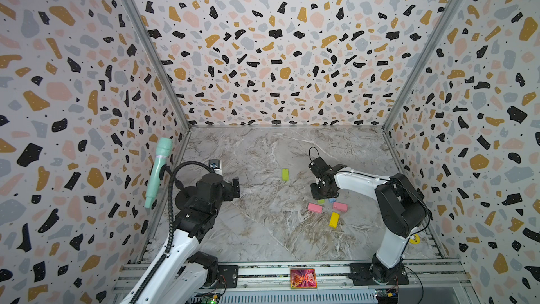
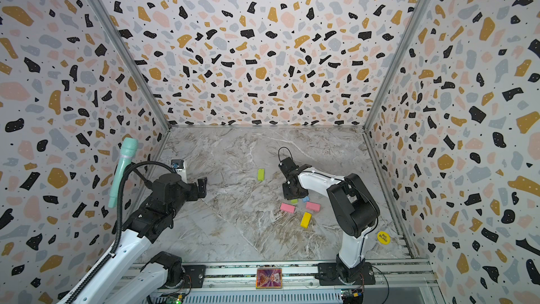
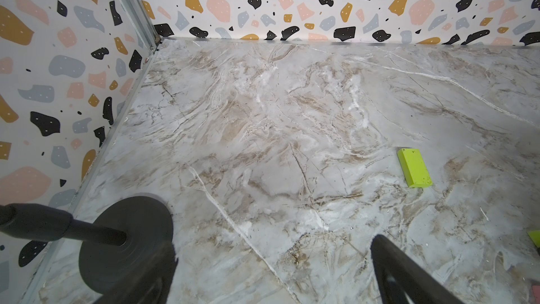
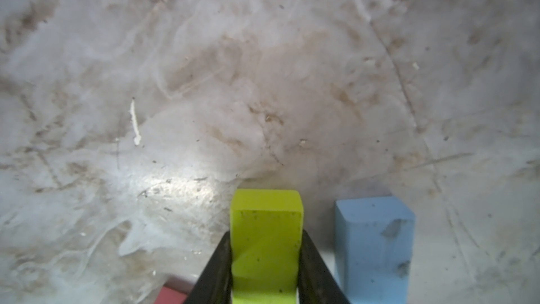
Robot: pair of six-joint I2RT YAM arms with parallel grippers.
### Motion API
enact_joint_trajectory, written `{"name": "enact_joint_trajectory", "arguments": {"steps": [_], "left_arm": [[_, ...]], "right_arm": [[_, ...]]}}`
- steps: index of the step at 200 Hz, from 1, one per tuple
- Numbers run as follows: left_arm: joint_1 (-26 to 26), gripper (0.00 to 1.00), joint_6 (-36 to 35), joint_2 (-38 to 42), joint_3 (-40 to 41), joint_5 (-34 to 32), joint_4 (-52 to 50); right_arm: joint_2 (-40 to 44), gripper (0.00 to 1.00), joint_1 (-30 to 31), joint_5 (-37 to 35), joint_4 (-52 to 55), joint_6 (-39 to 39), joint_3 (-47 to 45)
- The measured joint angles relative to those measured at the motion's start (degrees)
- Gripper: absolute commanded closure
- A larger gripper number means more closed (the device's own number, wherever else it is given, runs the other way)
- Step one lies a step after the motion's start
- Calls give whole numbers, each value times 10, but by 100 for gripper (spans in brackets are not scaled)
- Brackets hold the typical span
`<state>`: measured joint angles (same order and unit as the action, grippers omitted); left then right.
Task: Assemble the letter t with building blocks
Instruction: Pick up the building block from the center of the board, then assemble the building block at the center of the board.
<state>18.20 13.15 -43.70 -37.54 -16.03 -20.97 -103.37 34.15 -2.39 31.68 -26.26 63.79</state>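
Observation:
My right gripper (image 4: 266,239) is shut on a lime green brick (image 4: 266,229) low over the marble table, right of centre. A light blue brick (image 4: 374,250) stands close beside it, apart from the fingers (image 4: 217,270). In both top views the gripper (image 1: 322,195) covers most of these two, with only slivers of green (image 1: 321,201) and blue (image 1: 331,200) showing. Two pink bricks (image 1: 315,207) (image 1: 340,206) and a yellow brick (image 1: 334,219) lie just in front. A second green brick (image 1: 285,174) (image 3: 414,167) lies alone mid-table. My left gripper (image 3: 271,258) hangs open and empty at the left.
A mint green microphone (image 1: 157,171) on a black gooseneck stand with a round base (image 3: 125,244) sits by the left wall. A small white camera is mounted on my left arm. A yellow round sticker (image 1: 414,239) and a colourful card (image 1: 303,278) lie near the front rail.

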Motion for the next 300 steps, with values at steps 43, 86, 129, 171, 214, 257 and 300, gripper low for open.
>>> {"name": "enact_joint_trajectory", "arguments": {"steps": [43, 86, 129, 171, 214, 257, 300], "left_arm": [[0, 1, 0, 0, 1, 0, 1], [0, 1, 0, 0, 6, 0, 3], [0, 1, -1, 8, 7, 1, 4], [0, 0, -3, 27, 16, 1, 5], [0, 1, -5, 48, 19, 0, 6], [0, 1, -7, 82, 20, -11, 9], [0, 1, -10, 109, 28, -20, 10]], "right_arm": [[-5, 75, 2, 7, 23, 33, 13], [-19, 88, 25, 7, 54, 115, 76], [-33, 100, 59, 9, 58, 232, 149], [-57, 99, 81, 29, 56, 384, 215], [-121, 97, 80, 92, 84, 499, 360], [-223, 95, 79, 129, 127, 576, 502], [-280, 93, 81, 138, 153, 632, 547]]}}
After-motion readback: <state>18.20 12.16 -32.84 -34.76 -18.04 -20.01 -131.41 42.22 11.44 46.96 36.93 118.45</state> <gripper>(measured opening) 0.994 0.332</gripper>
